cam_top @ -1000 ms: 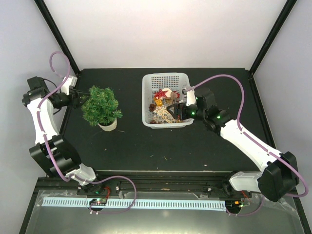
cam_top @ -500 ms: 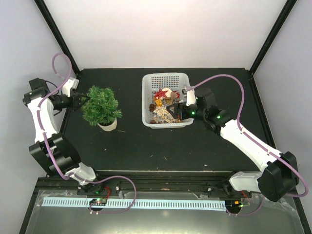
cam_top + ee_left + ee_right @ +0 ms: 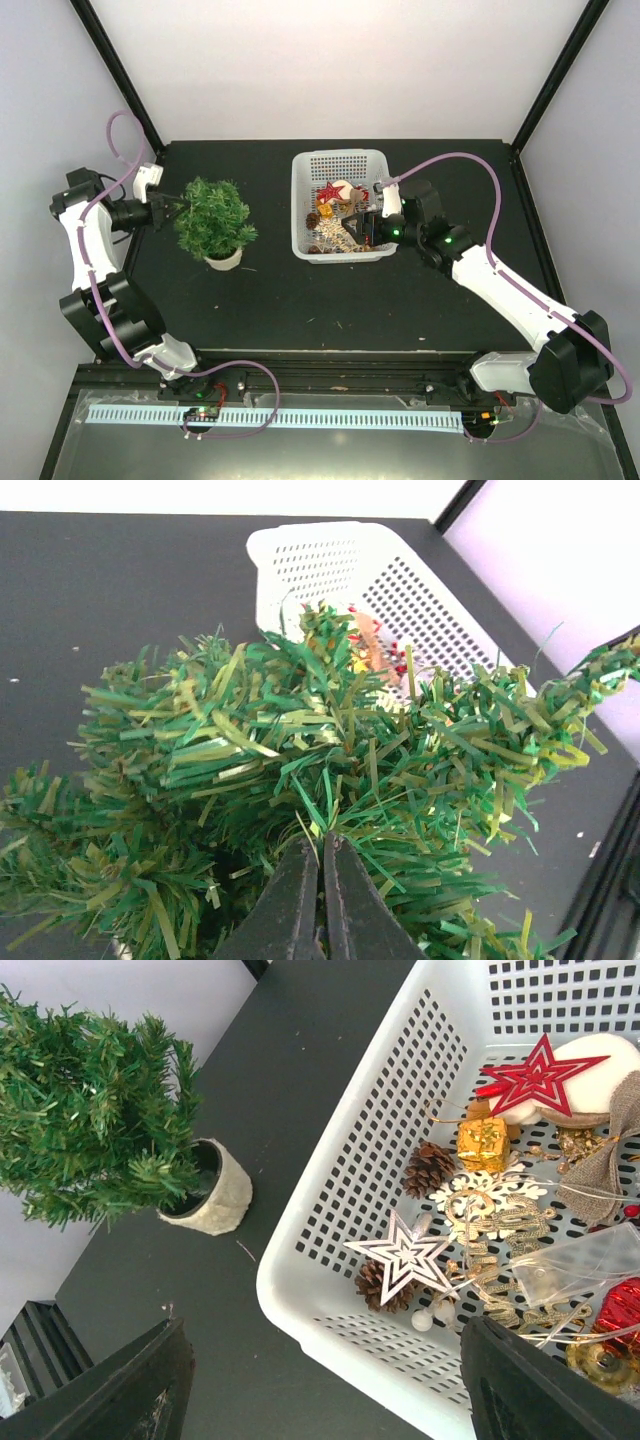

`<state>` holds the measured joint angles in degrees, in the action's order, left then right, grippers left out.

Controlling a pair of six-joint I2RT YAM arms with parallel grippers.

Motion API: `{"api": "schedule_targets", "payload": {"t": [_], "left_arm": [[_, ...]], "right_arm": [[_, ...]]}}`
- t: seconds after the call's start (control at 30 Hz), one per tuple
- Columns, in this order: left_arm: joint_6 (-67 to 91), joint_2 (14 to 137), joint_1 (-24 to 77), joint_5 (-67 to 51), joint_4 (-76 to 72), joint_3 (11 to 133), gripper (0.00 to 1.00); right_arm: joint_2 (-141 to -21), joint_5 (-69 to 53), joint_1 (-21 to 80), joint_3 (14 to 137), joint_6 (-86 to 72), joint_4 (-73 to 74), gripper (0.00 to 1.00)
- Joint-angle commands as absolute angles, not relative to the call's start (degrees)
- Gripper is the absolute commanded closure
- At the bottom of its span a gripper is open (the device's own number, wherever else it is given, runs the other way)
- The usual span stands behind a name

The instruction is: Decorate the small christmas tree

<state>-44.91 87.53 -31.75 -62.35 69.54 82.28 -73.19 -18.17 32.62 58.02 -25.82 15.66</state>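
Top external: left gripper point(image 3: 170, 208) shut in the tree, right gripper point(image 3: 358, 228) open at the basket

Top external shows you the small christmas tree point(image 3: 213, 215) on the left part of the black table point(image 3: 270, 290), standing on its pale base point(image 3: 220, 258), well apart from the white basket point(image 3: 305, 200), which sits centre-back.

Left wrist cam: your left gripper comes in from the tree's left side w/ its tips buried in the branches. The fingers point(image 3: 300, 900) are pressed together w/ only a hairline gap. Needles crowd round the tips, so you can't tell whether any strand is pinched btwn them. No ornament is in that grip.

Right wrist cam: your right gripper has its jaws spread wide, holding nothing. It hangs above the basket, and one basket corner plus a strip of table show btwn the two fingers. It touches no ornament.

Inside the basket you've got:
- a red star point(image 3: 535, 1075)
- a small gold gift box point(image 3: 483, 1143)
- a pine cone point(image 3: 428, 1168) just beside the box
- a white star point(image 3: 405, 1255) nearer the corner
- other bits, incl. gold lettering and a burlap bow, tangled together on the right side

No ornaments show on the tree from the right wrist cam or top external
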Motion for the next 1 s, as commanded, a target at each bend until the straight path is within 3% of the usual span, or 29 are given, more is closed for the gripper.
{"api": "schedule_targets", "payload": {"t": [0.0,0.33,0.67,0.97], "left_arm": [[-45.74,86.03,-30.47,-71.13,73.05,82.08,0.99],[-35.82,79.60,-22.36,-73.83,64.26,76.98,0.98],[-19.62,70.78,-9.66,-70.50,45.80,70.24,0.99],[-15.18,70.86,-0.77,-69.07,40.00,67.23,0.98]], "right_arm": [[-73.50,-17.67,32.08,58.64,-25.49,15.82,0.26],[-74.65,-16.19,32.08,57.91,-25.12,15.45,0.26],[-86.52,-14.44,31.11,64.97,-27.68,16.33,0.26],[-92.68,-14.08,31.14,67.19,-28.43,16.22,0.27]]}}
